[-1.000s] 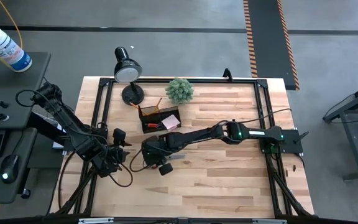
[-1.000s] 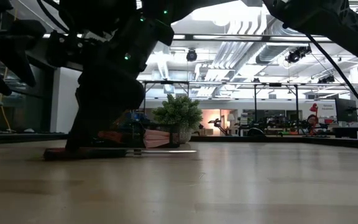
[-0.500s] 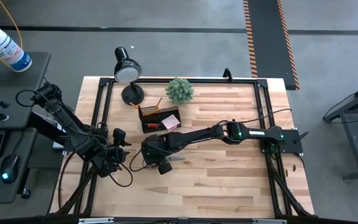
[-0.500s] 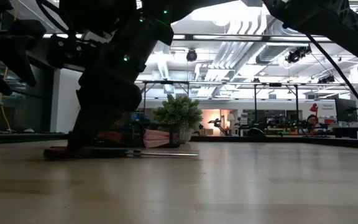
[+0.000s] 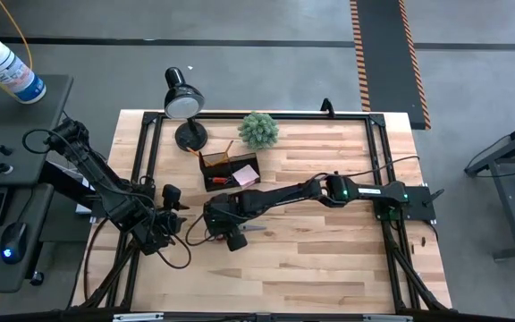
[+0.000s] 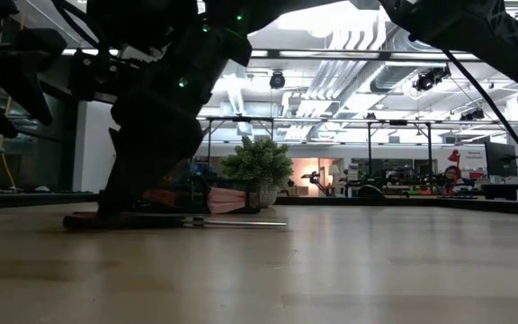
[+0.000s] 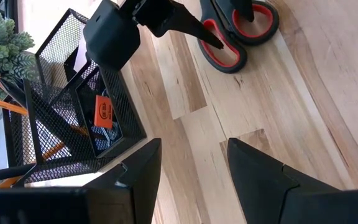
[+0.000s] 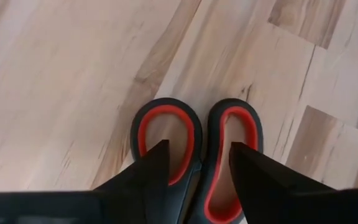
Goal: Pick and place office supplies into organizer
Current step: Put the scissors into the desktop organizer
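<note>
Black wire mesh makes up the organizer (image 5: 230, 170), which stands toward the far left of the table (image 5: 329, 259) and holds orange pencils (image 7: 48, 149), a pink notepad (image 5: 245, 176) and small bits in its compartments. Just nearer than it, the scissors (image 8: 194, 149) lie flat on the wood, the right gripper (image 8: 194, 165) open above their handles. The left gripper (image 7: 191, 168), also open, waits at the left edge

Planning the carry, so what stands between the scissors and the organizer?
Nothing visible: bare table lies between the scissors, under the right claw, and the organizer. The left claw waits beside them.
</note>
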